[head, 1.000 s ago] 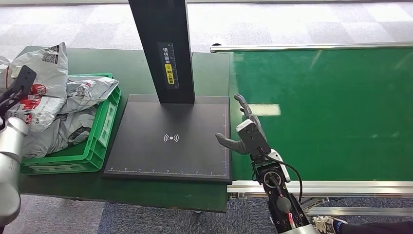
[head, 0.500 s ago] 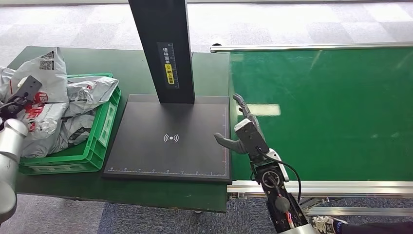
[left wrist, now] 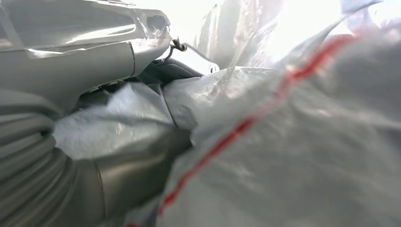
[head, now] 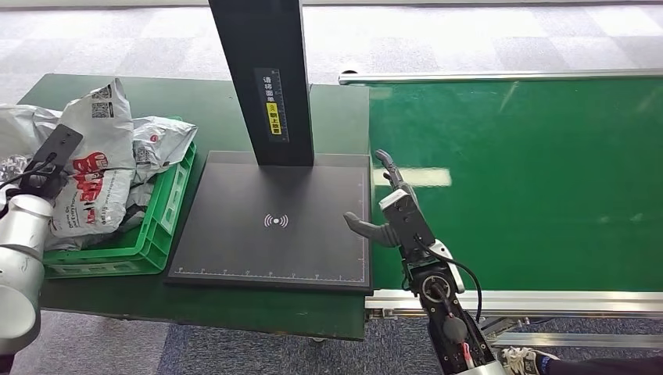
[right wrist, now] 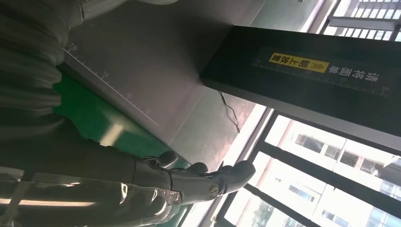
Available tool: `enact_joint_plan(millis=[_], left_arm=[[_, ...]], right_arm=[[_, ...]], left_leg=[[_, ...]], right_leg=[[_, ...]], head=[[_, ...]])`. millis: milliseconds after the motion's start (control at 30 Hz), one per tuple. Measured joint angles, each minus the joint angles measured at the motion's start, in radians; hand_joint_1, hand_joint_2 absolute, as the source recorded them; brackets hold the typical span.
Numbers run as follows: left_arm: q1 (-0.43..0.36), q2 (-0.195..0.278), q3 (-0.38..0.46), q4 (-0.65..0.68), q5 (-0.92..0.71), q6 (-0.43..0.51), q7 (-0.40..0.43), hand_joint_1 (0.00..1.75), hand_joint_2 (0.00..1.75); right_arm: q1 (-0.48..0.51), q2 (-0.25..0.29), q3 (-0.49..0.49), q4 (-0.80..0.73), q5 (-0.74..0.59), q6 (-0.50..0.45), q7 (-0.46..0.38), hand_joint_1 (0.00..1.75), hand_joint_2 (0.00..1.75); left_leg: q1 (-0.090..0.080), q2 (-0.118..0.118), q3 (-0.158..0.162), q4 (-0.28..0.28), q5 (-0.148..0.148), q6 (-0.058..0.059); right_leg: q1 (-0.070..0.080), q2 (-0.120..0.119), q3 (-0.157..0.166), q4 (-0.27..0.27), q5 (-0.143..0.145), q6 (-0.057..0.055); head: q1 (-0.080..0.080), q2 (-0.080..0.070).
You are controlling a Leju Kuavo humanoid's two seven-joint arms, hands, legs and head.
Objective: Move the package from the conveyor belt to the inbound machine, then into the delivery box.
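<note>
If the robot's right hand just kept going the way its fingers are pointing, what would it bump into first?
Probably nothing soon. The right hand points away from the robot along the left edge of the green conveyor belt, beside the black scanner plate. That strip looks free, though depth is hard to judge.

The robot's silver cylindrical left forearm [head: 19, 258] ends in a dark wrist with a flat black plate. Its right hand [head: 391, 211] is grey and black, with a thick grey thumb and darker fingers [right wrist: 208, 182] studded with small round screws. Behind it, a black cable loops past an open black forearm frame [head: 449, 328] with red wiring.
</note>
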Motion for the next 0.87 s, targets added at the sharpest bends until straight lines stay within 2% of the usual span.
enact_joint_plan(millis=[100,200,267,367,433,500,600,867], left_arm=[[0.000,-0.011,0.006,0.000,0.019,0.026,-0.026,0.00,1.75],[0.003,-0.026,0.012,-0.004,0.073,0.122,-0.098,0.00,1.75],[0.007,-0.039,0.024,-0.013,0.151,0.221,-0.205,0.00,1.75],[0.011,-0.060,0.048,-0.041,0.322,0.351,-0.416,0.00,1.75],[0.021,-0.073,0.059,-0.074,0.455,0.395,-0.547,0.00,1.75],[0.046,-0.085,0.057,-0.123,0.583,0.413,-0.637,0.00,1.75],[0.111,-0.101,0.023,-0.219,0.741,0.429,-0.689,0.00,1.75],[0.287,-0.127,-0.106,-0.491,0.979,0.462,-0.718,0.00,1.75]], right_arm=[[0.008,-0.004,0.000,-0.010,0.000,0.000,0.002,0.00,1.75],[0.018,-0.006,0.000,-0.020,0.001,0.000,0.003,0.00,1.75],[0.024,-0.006,0.000,-0.027,0.003,0.000,0.003,0.00,1.75],[0.029,-0.007,0.000,-0.033,0.005,-0.001,0.003,0.00,1.75],[0.029,-0.007,0.000,-0.034,0.008,-0.002,0.002,0.00,1.75],[0.029,-0.007,0.000,-0.034,0.010,-0.003,-0.001,0.00,1.75],[0.027,-0.006,0.001,-0.034,0.013,-0.005,-0.006,0.00,1.75],[0.019,-0.002,0.001,-0.031,0.017,-0.003,-0.021,0.00,1.75]], left_leg=[[0.000,0.000,0.000,0.000,0.000,0.000],[0.000,0.000,0.000,0.000,0.000,0.000],[0.000,0.000,0.000,0.000,0.000,0.000],[0.000,0.001,0.000,0.000,0.000,0.000],[0.000,0.001,0.000,0.000,0.000,0.000],[0.000,0.001,0.000,0.000,0.000,0.000],[0.000,0.001,0.000,0.000,-0.001,0.000],[0.000,0.002,0.000,0.000,-0.001,0.000]], right_leg=[[0.000,0.000,0.000,0.000,0.000,0.000],[0.000,0.000,0.000,0.000,0.000,0.000],[0.000,0.000,0.000,0.000,0.000,0.000],[0.000,0.001,0.000,0.000,0.000,0.000],[0.000,0.001,0.000,0.000,0.000,0.000],[0.000,0.002,-0.001,0.000,0.000,0.000],[0.000,0.002,-0.001,0.000,0.000,0.000],[0.000,0.002,-0.001,0.000,0.000,0.000]], head=[[0.000,0.000],[0.000,0.000],[0.000,0.000],[0.000,0.000],[0.000,0.000],[0.000,0.000],[0.000,0.000],[0.000,0.000]])
